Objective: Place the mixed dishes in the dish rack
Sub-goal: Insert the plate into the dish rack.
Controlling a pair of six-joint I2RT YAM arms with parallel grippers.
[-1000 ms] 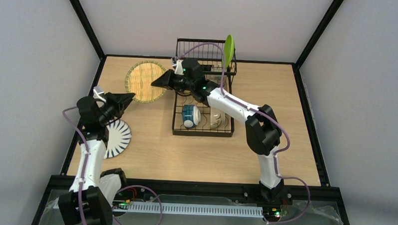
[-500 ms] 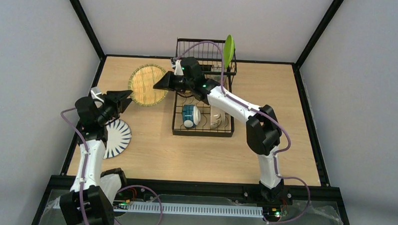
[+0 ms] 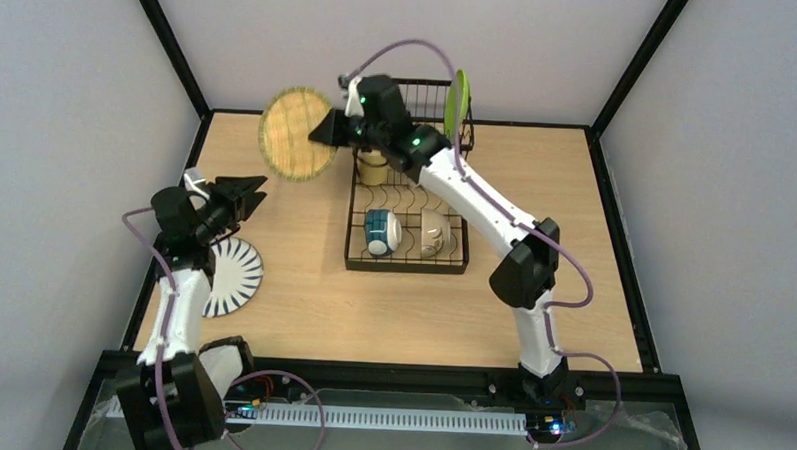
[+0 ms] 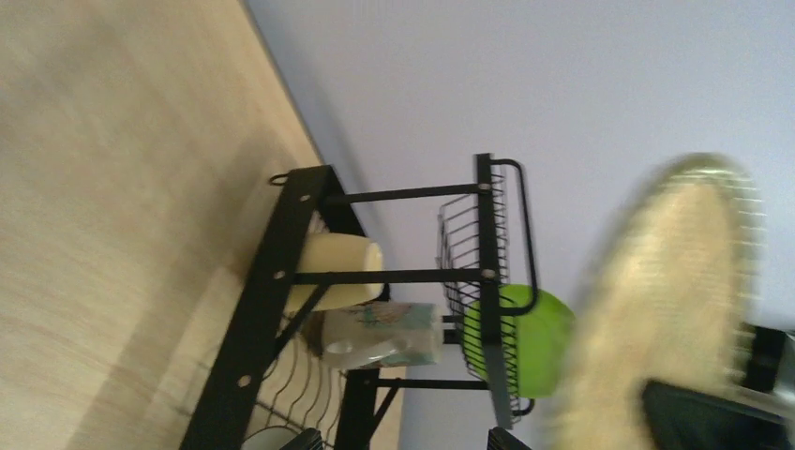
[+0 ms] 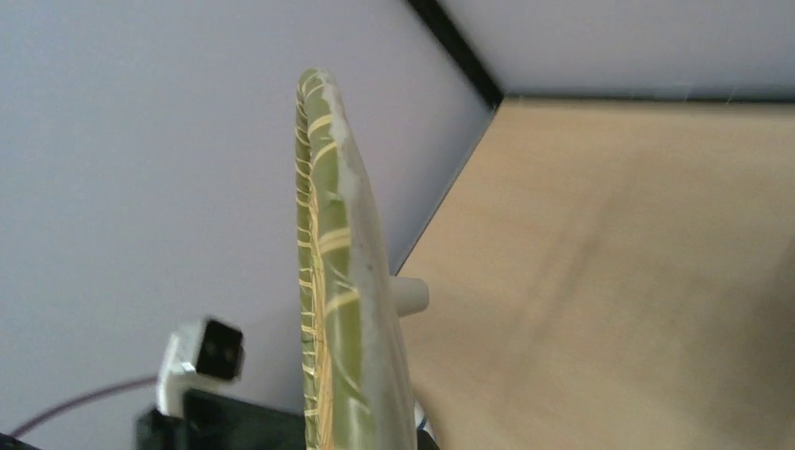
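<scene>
I'm watching the right gripper [image 3: 325, 132] clamping the right rim of the round tan woven-look plate [image 3: 296, 133], jaws nearly closed on its edge. The plate is hanging off the surface, tipped up towards vertical, over the far left of the light wooden table [image 3: 301, 312] and just left of the far end of the black wire dish rack [image 3: 406, 268]. The right wrist view is showing it edge-on, close to upright. The left gripper [image 3: 242, 192] is standing wide open and gripping nothing. It is hovering over the left side of the table, nearer than the woven plate and apart from it, with its fingers pointing towards the rack. In the left wrist view the woven plate is coming through blurred at the right. The lime green round plate [image 3: 458, 102] is standing upright at the right of the rack's taller basket section at the far end. The pale yellow mug [image 3: 373, 170] is sitting at the far left of the slotted base. The bowl with the blue outside [image 3: 379, 232] is lying on its side at the near left of the rack. The pale white-inside bowl [image 3: 432, 234] is lying just beside it on the right. The black-striped white plate [image 3: 231, 276] is lying flat on the table at the near left, partly under the left arm.
</scene>
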